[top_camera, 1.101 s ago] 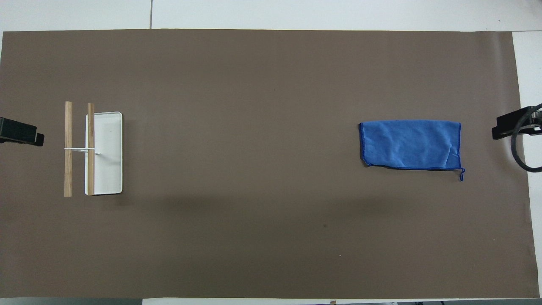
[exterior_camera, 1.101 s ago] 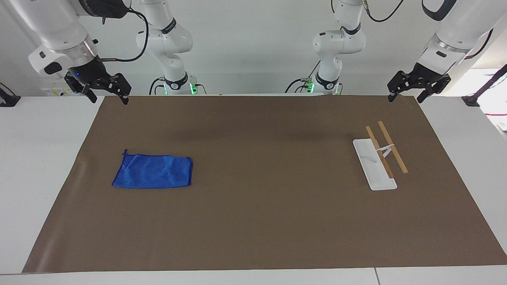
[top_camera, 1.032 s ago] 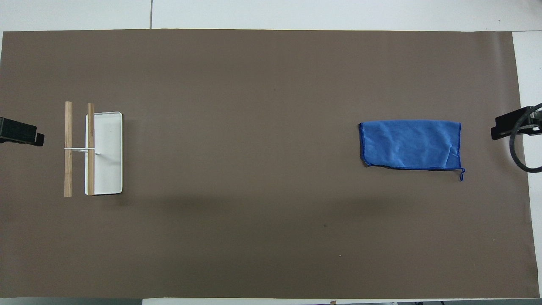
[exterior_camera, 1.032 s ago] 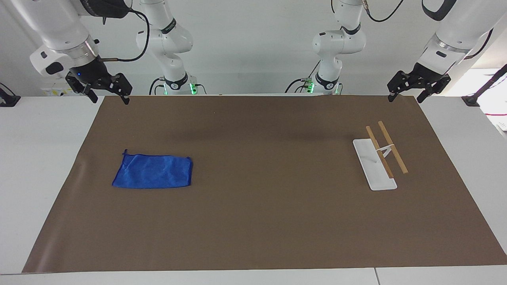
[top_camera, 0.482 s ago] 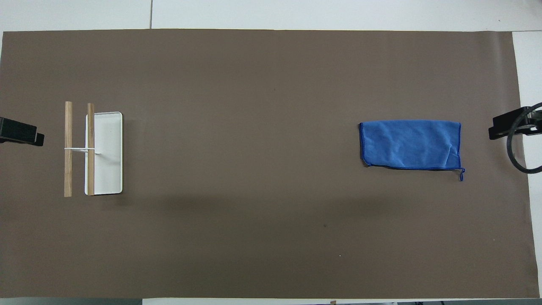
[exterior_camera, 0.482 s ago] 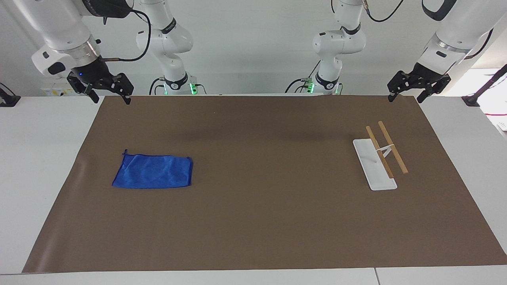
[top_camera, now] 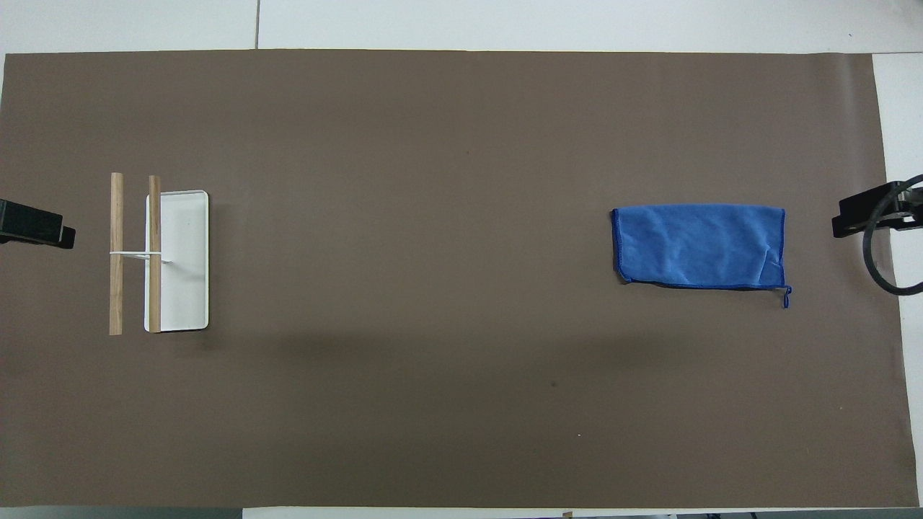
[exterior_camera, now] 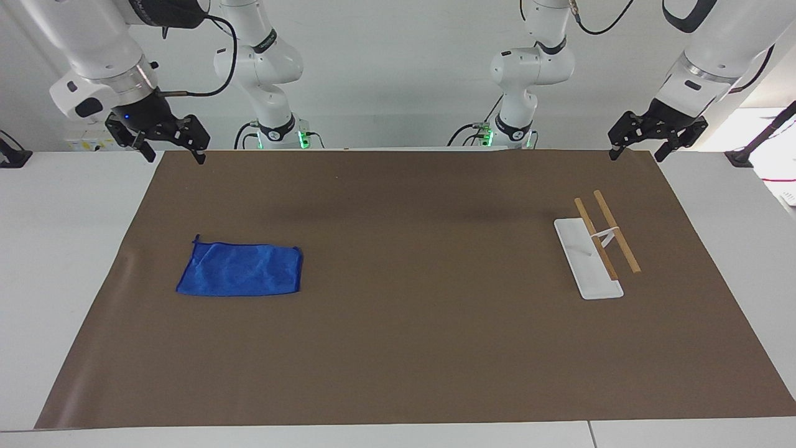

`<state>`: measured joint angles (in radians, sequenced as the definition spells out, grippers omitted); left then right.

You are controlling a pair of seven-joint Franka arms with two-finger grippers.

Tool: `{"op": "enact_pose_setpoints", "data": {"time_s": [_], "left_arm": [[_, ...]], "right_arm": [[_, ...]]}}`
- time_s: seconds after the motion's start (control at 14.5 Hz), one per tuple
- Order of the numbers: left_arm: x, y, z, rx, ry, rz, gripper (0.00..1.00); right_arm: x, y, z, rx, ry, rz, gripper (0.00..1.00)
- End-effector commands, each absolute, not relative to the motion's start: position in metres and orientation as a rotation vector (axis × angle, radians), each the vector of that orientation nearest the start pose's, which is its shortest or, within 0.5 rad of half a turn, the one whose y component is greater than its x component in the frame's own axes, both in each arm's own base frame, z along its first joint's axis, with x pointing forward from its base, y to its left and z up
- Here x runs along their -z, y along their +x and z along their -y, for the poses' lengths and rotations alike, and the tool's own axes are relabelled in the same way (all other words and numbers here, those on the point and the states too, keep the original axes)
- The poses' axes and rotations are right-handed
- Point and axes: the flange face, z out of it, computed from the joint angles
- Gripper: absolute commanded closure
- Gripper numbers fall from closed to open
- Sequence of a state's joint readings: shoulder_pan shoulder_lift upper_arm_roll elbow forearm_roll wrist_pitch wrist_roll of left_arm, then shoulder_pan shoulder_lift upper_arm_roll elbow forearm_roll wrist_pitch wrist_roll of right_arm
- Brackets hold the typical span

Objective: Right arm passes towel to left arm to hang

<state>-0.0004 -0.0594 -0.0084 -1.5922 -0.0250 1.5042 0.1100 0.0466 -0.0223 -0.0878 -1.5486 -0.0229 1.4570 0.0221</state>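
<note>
In the overhead view the left gripper (top_camera: 36, 229) and right gripper (top_camera: 862, 216) showed only as dark tips at the frame's edges, both arms cut off; their upper links stayed partly in the facing view

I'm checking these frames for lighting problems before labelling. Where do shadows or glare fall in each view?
Facing view: soft shadow bands cross the mat nearer the robots than the towel; bright glare at the picture's edge beside the left pincer. Overhead view: a broad faint shadow band on the mat nearer the robots than the rack; the towel casts a thin dark edge shadow.
</note>
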Motion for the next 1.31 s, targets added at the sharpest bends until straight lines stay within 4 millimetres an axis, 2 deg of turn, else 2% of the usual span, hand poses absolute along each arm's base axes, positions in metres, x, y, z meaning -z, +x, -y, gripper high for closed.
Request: {"op": "enact_pose_setpoints", "data": {"time_s": [0.0,0.34,0.41,0.55,0.69,0.83,0.96,1.03,1.1,1.24], "left_arm": [[-0.642,0.522,0.005,-0.052,-3.15,-0.185,0.0],[-0.642,0.522,0.005,-0.052,-3.15,-0.185,0.0],[-0.642,0.522,0.005,-0.052,-3.15,-0.185,0.0],[-0.642,0.522,0.005,-0.052,-3.15,-0.185,0.0],[-0.642,0.522,0.005,-0.052,-3.15,-0.185,0.0],[-0.642,0.522,0.005,-0.052,-3.15,-0.185,0.0],[-0.642,0.522,0.005,-0.052,-3.15,-0.185,0.0],[-0.642,0.522,0.005,-0.052,-3.15,-0.185,0.0],[-0.642,0.522,0.005,-0.052,-3.15,-0.185,0.0],[-0.642,0.522,0.005,-0.052,-3.15,-0.185,0.0]], "right_arm": [[-0.636,0.535,0.024,-0.095,-3.155,-0.108,0.0],[-0.636,0.533,0.025,-0.095,-3.153,-0.13,0.0],[-0.629,0.531,0.024,-0.099,-3.146,-0.121,0.0],[-0.623,0.535,0.023,-0.001,-3.136,-0.12,0.0],[-0.605,0.53,0.023,0.057,-3.128,-0.103,0.0],[-0.567,0.516,0.025,0.107,-3.124,-0.053,0.0],[-0.529,0.509,0.029,0.146,-3.123,0.006,0.0],[-0.509,0.512,0.032,0.149,-3.125,0.024,0.0],[-0.483,0.52,0.042,0.135,-3.132,0.034,0.0],[-0.443,0.536,0.048,0.138,-3.14,0.065,0.0]]}}
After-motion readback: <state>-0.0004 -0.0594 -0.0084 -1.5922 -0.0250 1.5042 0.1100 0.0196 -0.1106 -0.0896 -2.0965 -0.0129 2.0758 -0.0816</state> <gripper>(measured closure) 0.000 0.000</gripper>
